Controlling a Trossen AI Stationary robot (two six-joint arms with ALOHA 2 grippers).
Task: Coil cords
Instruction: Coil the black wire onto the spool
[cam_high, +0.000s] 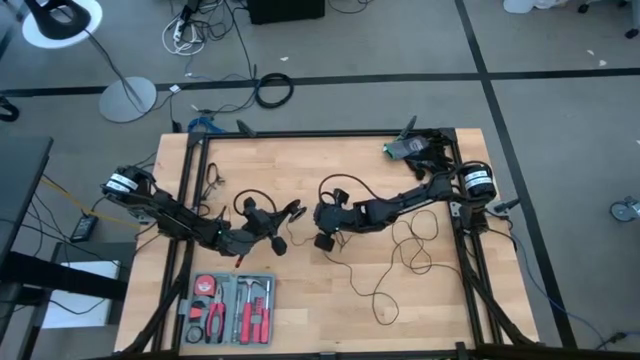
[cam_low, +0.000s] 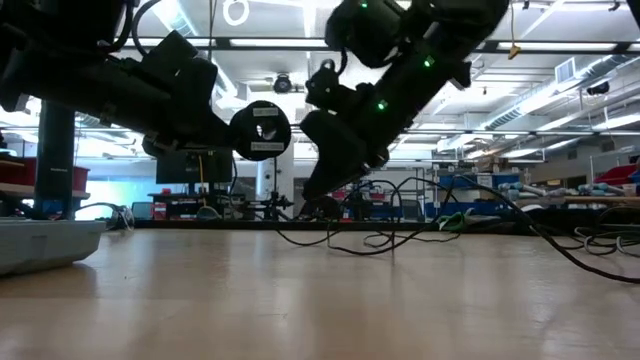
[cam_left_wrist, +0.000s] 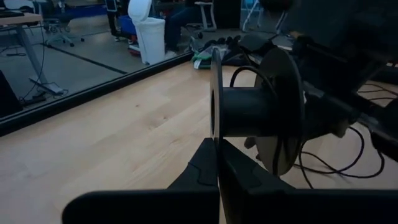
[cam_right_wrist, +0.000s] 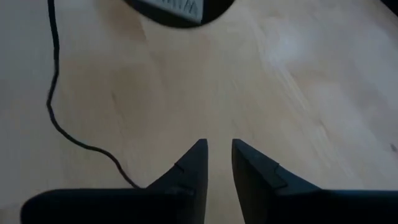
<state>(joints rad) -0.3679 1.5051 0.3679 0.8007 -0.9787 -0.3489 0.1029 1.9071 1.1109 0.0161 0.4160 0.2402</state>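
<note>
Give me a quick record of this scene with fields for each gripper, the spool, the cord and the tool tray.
left gripper: shut on the flat rim of the round black spool, held above the table
right gripper: slightly open, empty, over the wooden table
cord: long thin black cord in loose loops under the right arm
tool tray: grey tray of red-handled tools at the near left edge

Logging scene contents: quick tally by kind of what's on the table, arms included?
Robot arms with a pincer: 2, left pincer and right pincer
Black cords: 2
Black spool, in the left pincer: 1
Tool tray: 1
Total of these: 6
</note>
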